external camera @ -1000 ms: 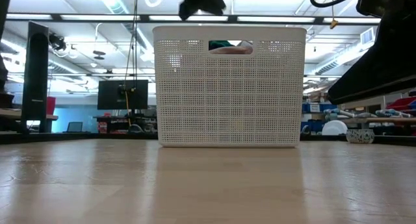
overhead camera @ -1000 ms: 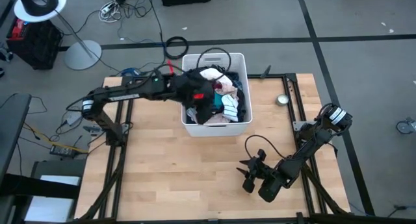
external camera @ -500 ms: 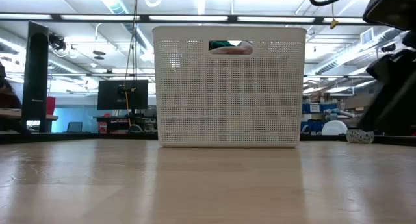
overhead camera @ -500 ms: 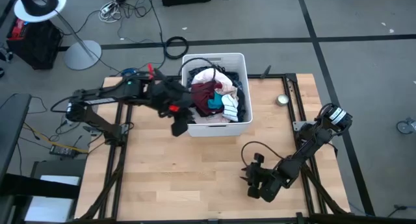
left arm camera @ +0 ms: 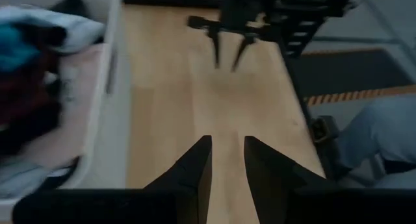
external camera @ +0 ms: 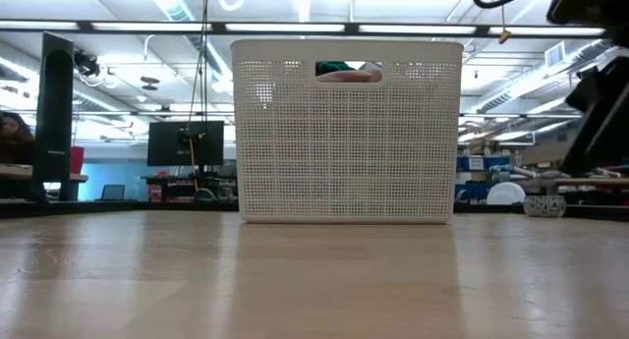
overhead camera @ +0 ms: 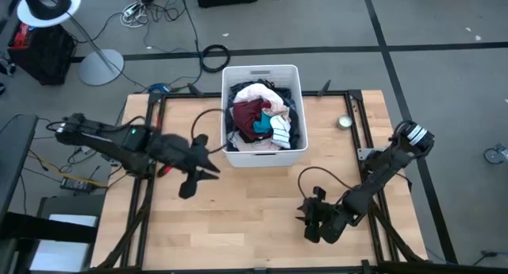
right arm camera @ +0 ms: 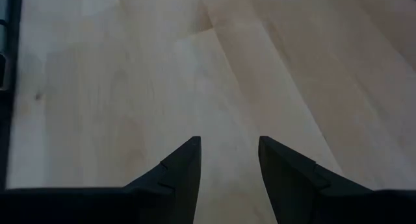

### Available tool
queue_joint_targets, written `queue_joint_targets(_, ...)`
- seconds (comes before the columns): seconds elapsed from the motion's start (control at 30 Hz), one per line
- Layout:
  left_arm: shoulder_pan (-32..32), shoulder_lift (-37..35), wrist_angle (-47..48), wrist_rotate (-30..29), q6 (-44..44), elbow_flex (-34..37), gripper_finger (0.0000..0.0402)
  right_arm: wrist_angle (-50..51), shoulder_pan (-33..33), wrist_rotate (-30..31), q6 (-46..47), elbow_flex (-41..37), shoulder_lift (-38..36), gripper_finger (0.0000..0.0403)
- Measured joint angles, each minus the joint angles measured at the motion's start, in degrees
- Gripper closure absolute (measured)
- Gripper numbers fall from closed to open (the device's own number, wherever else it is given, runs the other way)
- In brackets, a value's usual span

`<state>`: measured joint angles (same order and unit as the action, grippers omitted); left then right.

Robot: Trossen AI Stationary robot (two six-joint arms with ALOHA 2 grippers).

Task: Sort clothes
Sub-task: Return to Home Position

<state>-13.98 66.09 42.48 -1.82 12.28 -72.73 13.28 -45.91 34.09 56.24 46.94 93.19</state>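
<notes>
The clothes lie heaped in a white slotted basket at the table's far middle: white, maroon, teal, pink and dark pieces. The left wrist view shows them too, inside the basket's rim. In the low view, teal and pink pieces show through the handle slot. My left gripper hangs above the table just left of the basket's near corner. It is open, with only bare wood between its fingers. My right gripper stands open low over the near right of the table.
A small round metal object lies on the table right of the basket. Bare wood stretches between the basket and the near edge. A black frame runs along the table's left and right sides.
My left gripper has swung from above the basket toward the table's left and near edges and now hangs clear of the basket, its fingers as far apart as before. My right gripper has turned its wrist while shifting slightly toward the near edge.
</notes>
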Motion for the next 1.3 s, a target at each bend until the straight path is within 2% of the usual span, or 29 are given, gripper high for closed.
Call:
queue_joint_targets(0.13,-3.1,-7.6,-10.3,-0.1,3.3,13.2,0.0306,4.5,-0.9,-0.9,1.5,0.0,-4.2,0.0247)
queue_joint_targets(0.37,-5.9,-20.5,-28.1,-0.1,5.5,33.6,0.0306,8.4,-3.0,1.9,-2.8,-2.9,-15.4,0.0247)
queue_joint_targets(0.53,-5.9,-28.5,-40.1,-0.1,2.9,47.0,0.0306,1.5,-3.2,3.0,-9.5,-10.8,-28.0,0.0247)
queue_joint_targets(0.67,-4.7,-32.0,-47.0,0.0,1.7,55.5,0.0306,-5.4,-2.7,3.0,-15.9,-17.8,-37.7,0.0247)
queue_joint_targets(0.8,-1.4,-32.9,-53.8,2.4,1.5,61.5,0.0306,-10.0,-1.7,3.0,-20.3,-23.6,-46.3,0.0247)
queue_joint_targets(1.0,5.3,-32.9,-64.3,13.3,0.1,66.8,0.0306,-11.8,-0.6,3.0,-24.1,-28.1,-54.8,0.0247)
queue_joint_targets(1.1,8.1,-33.5,-63.4,15.3,0.2,67.5,0.0306,-12.0,-0.4,3.0,-24.9,-29.0,-57.5,0.0247)
queue_joint_targets(1.3,11.5,-37.1,-60.5,14.7,2.7,69.2,0.0306,-11.9,-0.7,4.3,-24.4,-30.6,-62.1,0.0247)
